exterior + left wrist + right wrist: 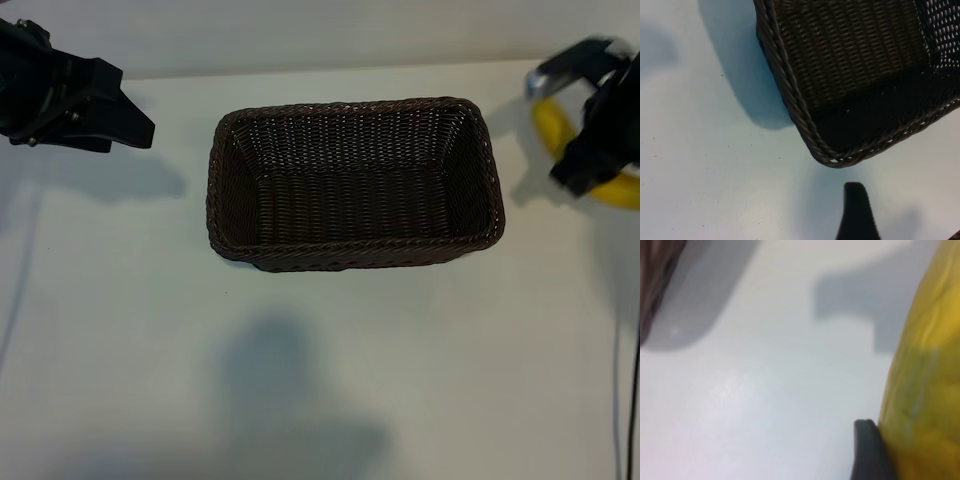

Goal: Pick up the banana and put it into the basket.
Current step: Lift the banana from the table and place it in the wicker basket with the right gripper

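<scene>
A big dark-brown woven basket with rounded corners and sloping sides is seen in the middle of the white desk. Nothing is seen inside the basket.

The bright yellow curved banana is found at the far right side of the desk, well apart from the basket. It is gripped by the black right hand, which is closed around it. In the right wrist view, one dark finger is seen pressed against the yellow peel of the banana, and a shadow is cast on the desk under it. A strip of bare white desk is left between the banana and the basket's right rim.

The black left hand is held at the far left, near the top corner, apart from the basket. It is open and nothing is held in it. In the left wrist view, one dark finger is seen just beside a rounded corner of the basket, not touching it.

Much open desk is left in front of the basket, where only soft shadows are seen.
</scene>
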Available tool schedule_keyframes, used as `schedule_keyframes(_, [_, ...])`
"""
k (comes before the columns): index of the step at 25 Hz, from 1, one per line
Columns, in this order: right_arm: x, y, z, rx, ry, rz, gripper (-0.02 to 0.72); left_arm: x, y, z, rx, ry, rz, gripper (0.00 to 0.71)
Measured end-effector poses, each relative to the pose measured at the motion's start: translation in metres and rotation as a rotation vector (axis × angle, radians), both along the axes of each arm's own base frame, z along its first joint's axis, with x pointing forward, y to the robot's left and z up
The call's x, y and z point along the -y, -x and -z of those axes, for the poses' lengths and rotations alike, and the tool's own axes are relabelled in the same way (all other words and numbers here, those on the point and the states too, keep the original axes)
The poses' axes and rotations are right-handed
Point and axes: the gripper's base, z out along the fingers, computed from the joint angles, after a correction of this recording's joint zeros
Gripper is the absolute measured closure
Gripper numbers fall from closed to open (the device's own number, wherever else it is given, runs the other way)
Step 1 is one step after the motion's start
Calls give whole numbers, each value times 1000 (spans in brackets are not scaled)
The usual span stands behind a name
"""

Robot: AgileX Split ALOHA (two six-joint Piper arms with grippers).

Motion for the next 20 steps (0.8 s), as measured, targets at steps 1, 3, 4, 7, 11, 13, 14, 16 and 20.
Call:
schedule_keyframes(1, [4,-1,-13,-9,-24,54,276,0,0,0,0,0,0,195])
schedule_keyframes(3, [6,-3,-42,-9,-96,135,276,0,0,0,0,0,0,195])
schedule_keyframes(4, [5,-2,-56,-16,-129,150,276,0,0,0,0,0,0,195])
schedule_keyframes(7, [-8,1,-90,29,-228,150,276,0,0,0,-1,0,0,195])
schedule_keyframes(11, [-52,14,-109,34,-337,63,276,0,0,0,-1,0,0,195])
schedule_keyframes(13, [-80,22,-110,21,-355,-7,276,0,0,0,-2,0,0,195])
schedule_keyframes(14, [-92,24,-110,21,-361,-35,278,0,0,0,-3,0,1,195])
schedule_keyframes(16, [-118,31,-109,35,-371,-97,278,0,0,0,-5,0,2,195])
schedule_keyframes(20, [-154,38,-98,25,-380,-159,278,0,1,0,-8,0,4,195])
